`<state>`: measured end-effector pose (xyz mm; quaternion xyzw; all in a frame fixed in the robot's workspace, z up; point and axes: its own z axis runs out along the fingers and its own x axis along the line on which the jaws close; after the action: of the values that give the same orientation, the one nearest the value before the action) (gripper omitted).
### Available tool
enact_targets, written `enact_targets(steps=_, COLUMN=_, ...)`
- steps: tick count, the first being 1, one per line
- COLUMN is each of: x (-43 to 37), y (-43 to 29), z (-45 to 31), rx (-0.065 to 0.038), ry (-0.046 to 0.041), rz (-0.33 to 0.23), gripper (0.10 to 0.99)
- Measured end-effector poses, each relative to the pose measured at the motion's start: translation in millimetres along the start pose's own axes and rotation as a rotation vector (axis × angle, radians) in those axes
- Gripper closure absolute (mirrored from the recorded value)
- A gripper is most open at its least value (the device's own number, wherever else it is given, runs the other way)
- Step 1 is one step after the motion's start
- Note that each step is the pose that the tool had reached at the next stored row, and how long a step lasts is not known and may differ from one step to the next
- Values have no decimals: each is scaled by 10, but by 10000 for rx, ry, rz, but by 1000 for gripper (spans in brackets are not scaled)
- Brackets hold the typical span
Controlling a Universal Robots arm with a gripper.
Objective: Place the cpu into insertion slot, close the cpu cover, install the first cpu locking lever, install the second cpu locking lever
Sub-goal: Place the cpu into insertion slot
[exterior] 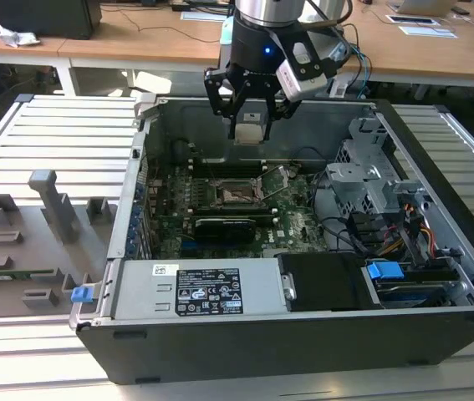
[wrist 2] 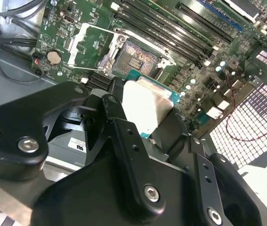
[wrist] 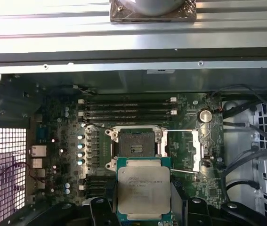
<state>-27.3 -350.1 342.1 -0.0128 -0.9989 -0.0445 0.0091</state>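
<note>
My gripper hangs above the open computer case, shut on the cpu, a flat square chip with a dull silver top. In both wrist views the cpu sits between the black fingers, held by its edges. The insertion slot lies open and bare on the green board, below the chip and apart from it. The cpu cover is swung open beside the slot. Thin wire locking levers stand released near the cover.
Long black memory slots run beside the socket. A black card, the power supply, a drive cage and loose cables crowd the case. Grey fixtures stand on the slatted table at the exterior view's left.
</note>
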Motion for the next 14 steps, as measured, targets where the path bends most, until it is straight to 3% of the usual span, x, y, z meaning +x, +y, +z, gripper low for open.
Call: enact_targets(steps=14, x=-3, y=-15, z=175, rx=-1, ry=0, rz=0, gripper=545)
